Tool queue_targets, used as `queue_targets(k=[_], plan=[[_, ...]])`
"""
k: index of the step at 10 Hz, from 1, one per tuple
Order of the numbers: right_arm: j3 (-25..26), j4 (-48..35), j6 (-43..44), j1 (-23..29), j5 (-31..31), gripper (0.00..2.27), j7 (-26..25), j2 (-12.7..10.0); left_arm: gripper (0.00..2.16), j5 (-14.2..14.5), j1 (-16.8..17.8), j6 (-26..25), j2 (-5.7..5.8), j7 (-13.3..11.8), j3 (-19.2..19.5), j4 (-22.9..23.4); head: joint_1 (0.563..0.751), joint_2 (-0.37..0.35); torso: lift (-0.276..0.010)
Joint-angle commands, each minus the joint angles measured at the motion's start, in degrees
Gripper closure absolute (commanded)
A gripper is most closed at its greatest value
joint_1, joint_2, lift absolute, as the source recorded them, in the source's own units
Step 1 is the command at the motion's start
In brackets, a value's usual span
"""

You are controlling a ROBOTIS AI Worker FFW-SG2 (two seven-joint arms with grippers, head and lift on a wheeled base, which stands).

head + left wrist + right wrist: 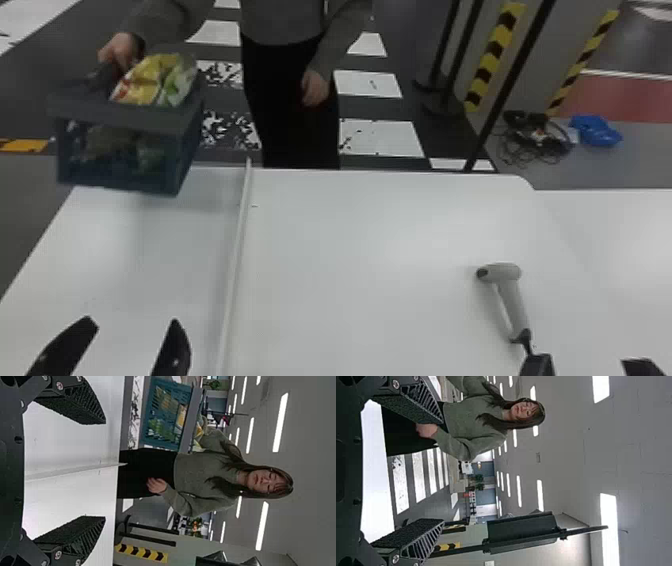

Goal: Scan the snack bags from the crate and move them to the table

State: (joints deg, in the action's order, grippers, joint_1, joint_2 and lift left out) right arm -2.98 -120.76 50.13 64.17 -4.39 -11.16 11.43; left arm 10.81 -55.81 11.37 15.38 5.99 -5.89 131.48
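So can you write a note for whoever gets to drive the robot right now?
Left gripper: open, empty.
Right gripper: open, empty.
Snack bags: in the crate, which a person's hand holds at the table's far left corner.
Scanner: lying on the right part of the table.
Done: no scanning that I can see.
Left: crate set down, bags scanned and put on the table.

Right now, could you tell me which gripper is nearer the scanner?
Right: the right gripper is just this side of the scanner; the left gripper is far left, across the white strip.
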Motion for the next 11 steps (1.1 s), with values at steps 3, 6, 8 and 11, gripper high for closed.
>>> queue_targets(k=[3, 6, 8, 11], plan=[[-0.01, 0.18, 0.00, -0.01, 0.00, 0.11, 0.00, 0.00, 0.15, -0.26, 0.00, 0.97, 0.00, -0.01, 0.00, -0.70, 0.695, -0.127, -0.095], [-0.01, 0.35, 0.00, -0.01, 0.00, 0.11, 0.00, -0.09, 0.15, -0.26, 0.00, 1.85, 0.00, -0.10, 0.00, -1.32, 0.695, -0.123, -0.095], [-0.01, 0.62, 0.00, -0.01, 0.00, 0.11, 0.00, -0.09, 0.15, -0.26, 0.17, 2.20, 0.00, -1.15, 0.00, -1.58, 0.695, -0.126, -0.095], [-0.01, 0.70, 0.36, -0.10, 0.00, 0.11, 0.00, -0.09, 0.14, -0.18, 0.17, 3.78, 0.00, -1.86, 0.00, -1.84, 0.695, -0.136, -0.095]])
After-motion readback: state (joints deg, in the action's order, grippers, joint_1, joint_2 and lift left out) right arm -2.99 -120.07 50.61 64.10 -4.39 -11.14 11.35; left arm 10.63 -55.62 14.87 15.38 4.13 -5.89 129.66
